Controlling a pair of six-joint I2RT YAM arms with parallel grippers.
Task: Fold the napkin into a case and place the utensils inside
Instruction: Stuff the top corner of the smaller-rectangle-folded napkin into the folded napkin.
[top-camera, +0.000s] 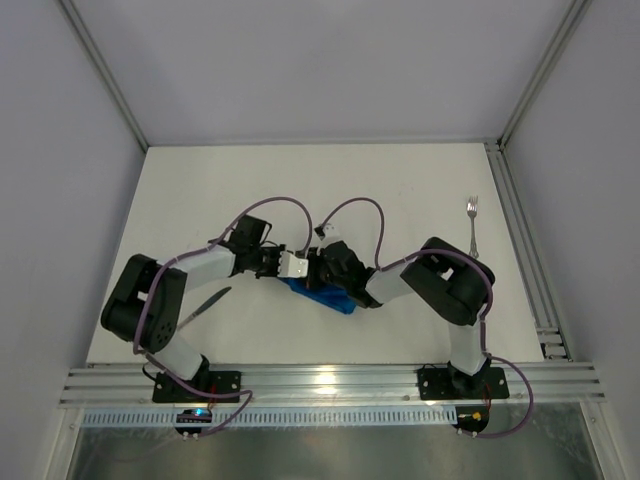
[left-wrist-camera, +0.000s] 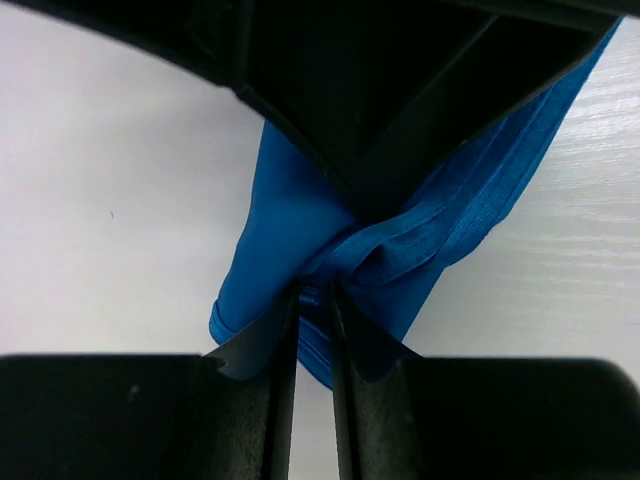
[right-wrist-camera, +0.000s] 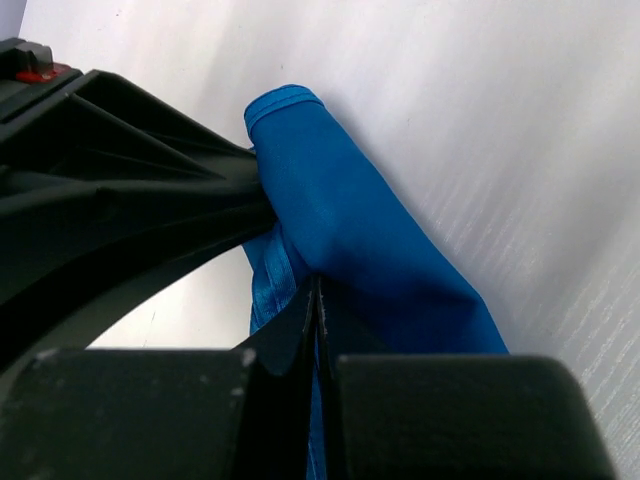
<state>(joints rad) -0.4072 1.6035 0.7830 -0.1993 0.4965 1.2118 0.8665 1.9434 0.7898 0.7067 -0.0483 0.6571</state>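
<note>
The bright blue napkin (top-camera: 327, 298) lies bunched in a narrow folded strip at the middle of the table, between my two grippers. My left gripper (left-wrist-camera: 312, 292) has its fingers nearly together, with a gathered fold of the napkin (left-wrist-camera: 290, 220) pinched at the tips. My right gripper (right-wrist-camera: 317, 282) is shut tight on the napkin (right-wrist-camera: 350, 220) from the opposite side. In the top view the left gripper (top-camera: 306, 270) and the right gripper (top-camera: 322, 276) meet almost tip to tip over the cloth. The silver fork (top-camera: 472, 225) lies far right. The dark knife (top-camera: 205, 303) lies near the left arm.
White walls and metal rails close off the table at the back and along the right edge (top-camera: 520, 240). The right arm's elbow (top-camera: 455, 280) stands between the napkin and the fork. Each wrist view is partly filled by the other arm's dark gripper body (left-wrist-camera: 400, 90).
</note>
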